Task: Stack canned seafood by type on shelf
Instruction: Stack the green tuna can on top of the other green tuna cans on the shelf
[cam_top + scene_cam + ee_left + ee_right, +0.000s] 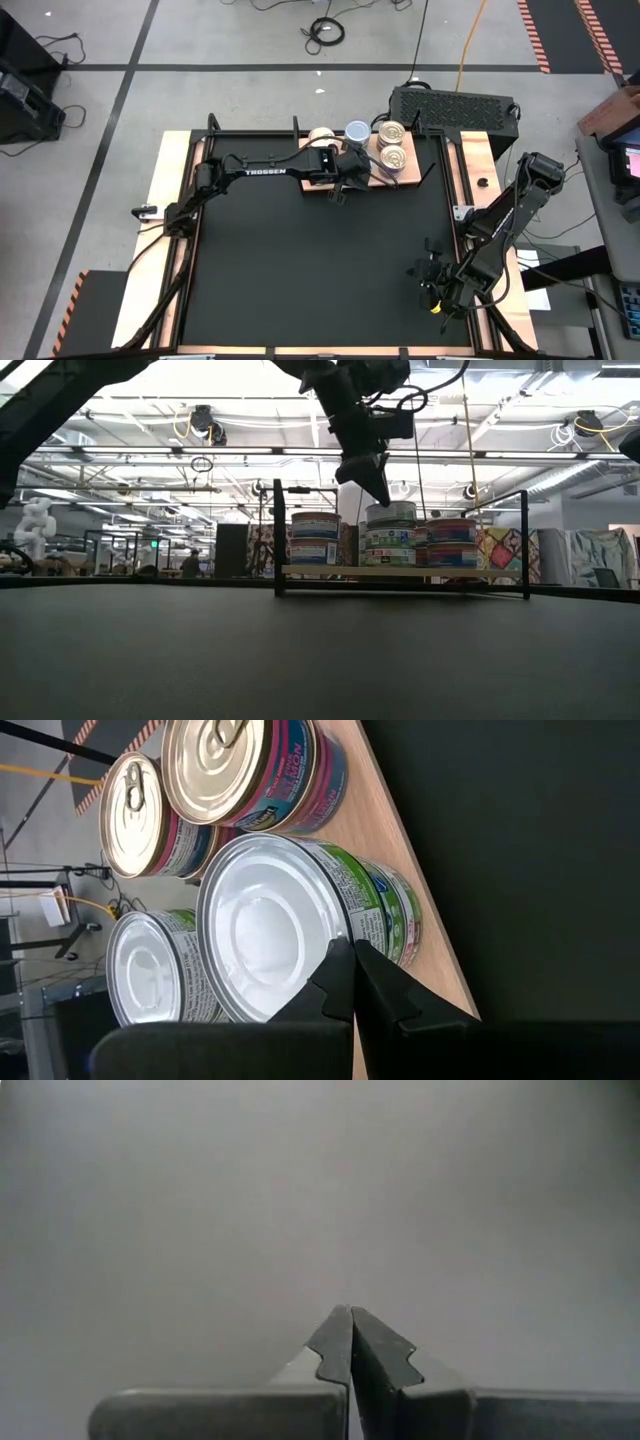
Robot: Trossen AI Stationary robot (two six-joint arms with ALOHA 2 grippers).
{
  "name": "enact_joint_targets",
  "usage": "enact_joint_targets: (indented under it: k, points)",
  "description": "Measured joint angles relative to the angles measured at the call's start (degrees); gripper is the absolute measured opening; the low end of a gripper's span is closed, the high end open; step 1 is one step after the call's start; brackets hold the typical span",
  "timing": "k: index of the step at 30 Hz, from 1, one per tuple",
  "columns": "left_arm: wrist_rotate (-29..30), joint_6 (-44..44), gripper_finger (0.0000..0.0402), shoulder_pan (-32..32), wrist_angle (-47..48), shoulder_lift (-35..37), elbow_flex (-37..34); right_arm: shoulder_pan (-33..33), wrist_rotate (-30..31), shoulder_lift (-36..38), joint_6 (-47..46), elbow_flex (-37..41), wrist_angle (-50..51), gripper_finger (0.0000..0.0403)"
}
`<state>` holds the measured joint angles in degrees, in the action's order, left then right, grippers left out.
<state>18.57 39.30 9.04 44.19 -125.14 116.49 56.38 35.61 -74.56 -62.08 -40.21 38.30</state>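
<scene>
The left gripper (352, 952), fingers pressed together and holding nothing, hovers just above the green-label tin (300, 920) on the shelf (400, 870). The right gripper (350, 1320), fingers together, waits well apart from the shelf.

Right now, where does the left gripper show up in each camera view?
High view: left gripper, shut, at the shelf's near edge.
Low view: top centre, hanging over the green-labelled tin stack.
Left wrist view: bottom centre, against that stack.
Right wrist view: not in it.
Shared landmark: the shelf.

Overhead, table-level, two wrist close-ups
</scene>
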Motion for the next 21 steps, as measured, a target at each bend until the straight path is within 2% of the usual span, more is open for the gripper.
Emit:
enact_joint_targets:
  k: [21]
  points:
    - [-1.9,0.0,0.0000,1.4,-0.1,0.0,0.0,0.0,-1.4,0.0,1.3,0.0,-0.4,0.0000]
